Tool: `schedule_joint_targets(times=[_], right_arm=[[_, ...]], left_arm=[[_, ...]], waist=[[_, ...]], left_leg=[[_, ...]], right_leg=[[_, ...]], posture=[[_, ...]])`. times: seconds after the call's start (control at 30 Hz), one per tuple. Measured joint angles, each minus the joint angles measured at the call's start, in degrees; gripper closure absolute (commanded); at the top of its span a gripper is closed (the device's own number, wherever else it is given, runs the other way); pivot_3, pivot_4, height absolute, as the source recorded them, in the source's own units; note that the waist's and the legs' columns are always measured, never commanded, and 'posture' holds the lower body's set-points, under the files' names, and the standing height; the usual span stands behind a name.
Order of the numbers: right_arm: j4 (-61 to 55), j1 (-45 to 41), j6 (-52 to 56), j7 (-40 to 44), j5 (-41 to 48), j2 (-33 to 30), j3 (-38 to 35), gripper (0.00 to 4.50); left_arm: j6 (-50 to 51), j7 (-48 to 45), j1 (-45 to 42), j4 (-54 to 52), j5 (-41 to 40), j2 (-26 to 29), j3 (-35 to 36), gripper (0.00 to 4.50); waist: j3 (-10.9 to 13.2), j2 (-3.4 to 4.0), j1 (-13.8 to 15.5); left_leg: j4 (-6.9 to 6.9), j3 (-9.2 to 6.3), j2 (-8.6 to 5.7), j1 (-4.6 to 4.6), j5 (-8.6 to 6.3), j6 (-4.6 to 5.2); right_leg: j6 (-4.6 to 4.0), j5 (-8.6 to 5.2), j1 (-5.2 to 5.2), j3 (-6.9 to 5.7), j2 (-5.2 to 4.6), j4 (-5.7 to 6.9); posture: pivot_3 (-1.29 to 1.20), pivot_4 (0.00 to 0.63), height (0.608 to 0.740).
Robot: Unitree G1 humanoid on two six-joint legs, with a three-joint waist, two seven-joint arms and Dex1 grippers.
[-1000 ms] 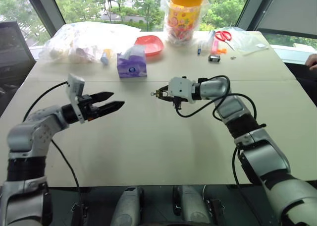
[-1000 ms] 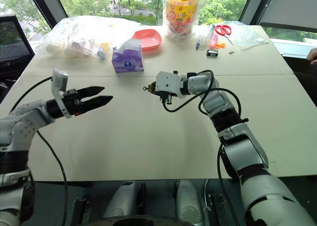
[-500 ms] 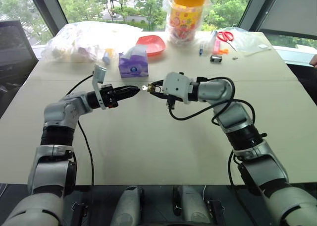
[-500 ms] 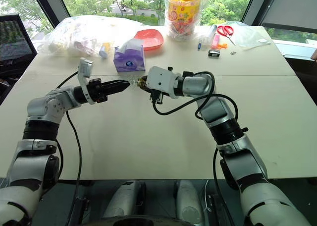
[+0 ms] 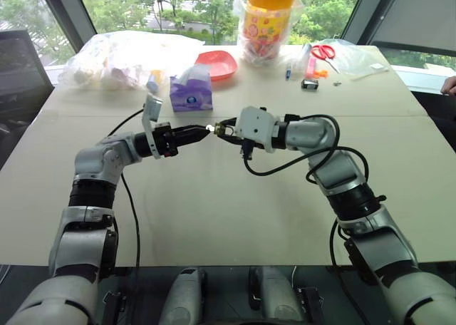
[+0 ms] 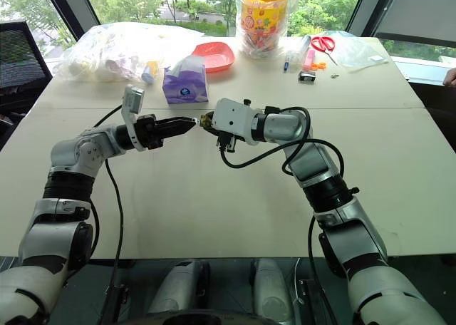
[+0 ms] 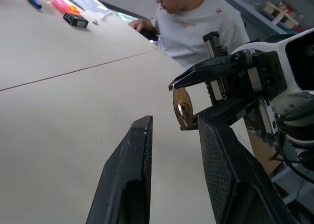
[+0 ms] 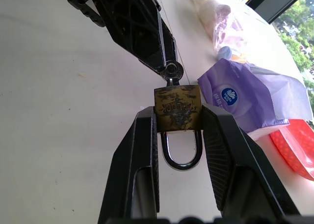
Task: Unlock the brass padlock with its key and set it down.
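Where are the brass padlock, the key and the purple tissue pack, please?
brass padlock (image 8: 177, 107), right wrist view, on its brass body.
key (image 8: 172, 70), right wrist view, on its round head.
purple tissue pack (image 5: 189, 94), left eye view, on its front face.

Worn embossed lettering is seen on the small brass-bodied padlock (image 8: 177, 107), too abraded to be read. A round white logo is printed on the purple tissue pack (image 8: 228, 96); its wording cannot be made out.
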Motion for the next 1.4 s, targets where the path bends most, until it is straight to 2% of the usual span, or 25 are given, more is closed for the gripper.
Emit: schedule_joint_targets(times=[0.17, 0.53, 1.03, 1.13, 1.2, 1.3, 1.4], right_arm=[[0.0, 0.0, 0.0, 0.0, 0.0, 0.0, 0.5, 3.8], [0.0, 0.0, 0.3, -0.7, -0.4, 0.1, 0.5, 3.8], [-0.3, 1.5, 4.7, 3.7, 1.6, 0.2, 0.6, 3.8], [-0.3, 1.5, 4.8, 3.9, 1.7, 0.3, 0.7, 3.8], [-0.3, 1.5, 4.0, 3.0, 1.3, 0.5, 0.7, 3.8], [-0.6, 1.2, 1.5, 0.6, -0.3, 0.7, 0.9, 3.8], [-0.6, 0.0, -0.5, -1.9, -2.9, 0.2, 1.0, 3.8]], left_arm=[[-0.3, 0.2, 0.0, 0.0, 0.2, -0.7, 0.0, 4.46], [-3.2, -0.1, -0.6, -1.0, 3.0, -0.7, -0.8, 4.46], [-30.0, -6.8, -0.8, -2.1, 18.6, 3.3, -9.7, 4.46], [-28.2, -7.5, -1.0, -2.0, 17.9, 3.2, -9.4, 4.46], [-19.7, -7.2, -1.4, -2.0, 14.6, 3.1, -8.2, 4.46], [-5.4, -6.0, -1.6, -2.0, 8.3, 3.0, -4.6, 3.61], [0.2, -4.8, -1.0, -3.3, 5.9, 3.1, -2.9, 2.53]], waist=[[0.0, 0.0, 0.0], [0.0, 0.0, 0.0], [0.0, 0.0, 0.0], [0.0, 0.0, 0.0], [0.0, 0.0, 0.0], [0.0, 0.0, -0.1], [0.0, 0.0, -0.2]], left_leg=[[0.0, 0.0, 0.0, 0.0, 0.0, 0.0], [0.0, 0.0, 0.0, 0.0, 0.0, 0.0], [0.0, 0.03, 0.0, -0.01, 0.0, 0.0], [0.0, 0.03, 0.0, -0.01, 0.0, 0.0], [0.0, 0.02, 0.0, -0.01, 0.0, 0.01], [0.0, -0.02, 0.0, -0.01, 0.0, 0.01], [0.0, -0.06, 0.0, -0.01, 0.0, 0.01]], right_leg=[[0.0, 0.0, 0.0, 0.0, 0.0, 0.0], [0.0, 0.0, 0.0, 0.0, 0.0, 0.0], [-0.01, 0.0, 0.0, 0.0, 0.0, -0.02], [-0.01, 0.0, 0.0, 0.0, 0.01, -0.01], [0.0, -0.01, 0.0, -0.01, 0.01, 0.0], [0.03, -0.02, -0.01, -0.01, 0.01, 0.01], [0.03, -0.02, -0.01, 0.0, 0.01, 0.01]], posture=[[0.0, 0.15, 0.74], [0.0, 0.15, 0.74], [0.0, 0.15, 0.74], [0.0, 0.15, 0.74], [0.0, 0.15, 0.74], [0.0, 0.15, 0.74], [0.0, 0.15, 0.74]])
